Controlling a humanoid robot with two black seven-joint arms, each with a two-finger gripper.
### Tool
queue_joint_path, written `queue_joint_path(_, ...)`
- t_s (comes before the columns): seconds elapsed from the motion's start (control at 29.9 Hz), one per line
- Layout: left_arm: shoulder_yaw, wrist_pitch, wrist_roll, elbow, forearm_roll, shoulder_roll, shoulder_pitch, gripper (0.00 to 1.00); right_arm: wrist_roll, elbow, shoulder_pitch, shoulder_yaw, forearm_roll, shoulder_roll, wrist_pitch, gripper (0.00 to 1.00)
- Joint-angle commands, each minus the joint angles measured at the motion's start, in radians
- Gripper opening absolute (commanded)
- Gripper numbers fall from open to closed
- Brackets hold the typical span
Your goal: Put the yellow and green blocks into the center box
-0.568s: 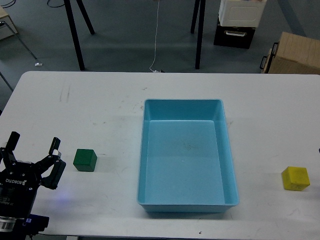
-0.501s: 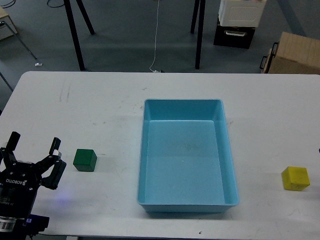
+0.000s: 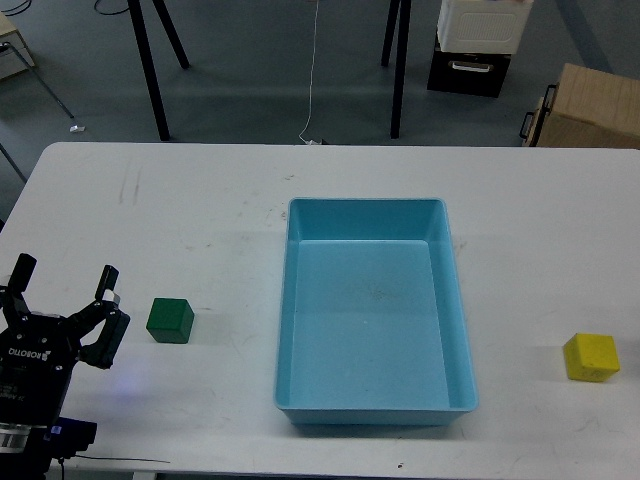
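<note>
A green block (image 3: 170, 320) sits on the white table left of the light blue box (image 3: 374, 410), which stands in the middle and is empty. A yellow block (image 3: 590, 357) sits near the table's right edge. My left gripper (image 3: 62, 283) is open and empty at the lower left, its fingers (image 3: 106, 282) spread, a short way left of the green block. My right gripper is out of view.
The white table (image 3: 200, 210) runs across the view. Beyond its far edge are black stand legs (image 3: 150, 70), a cardboard box (image 3: 590, 110) and a white and black case (image 3: 478, 45) on the floor.
</note>
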Motion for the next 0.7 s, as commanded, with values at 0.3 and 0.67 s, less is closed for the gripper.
queue_joint_path(0.3, 0.074, 0.000, 0.003, 0.009, 0.003, 0.000, -0.053, 1.00, -0.306, -0.021, 0.839, -0.809, -0.529, -0.360, -0.127, 1.00)
queue_joint_path(0.67, 0.135, 0.000, 0.003, 0.026, 0.046, 0.000, -0.088, 1.00, -0.484, -0.022, 1.415, -1.555, -1.088, -0.335, 0.045, 1.00)
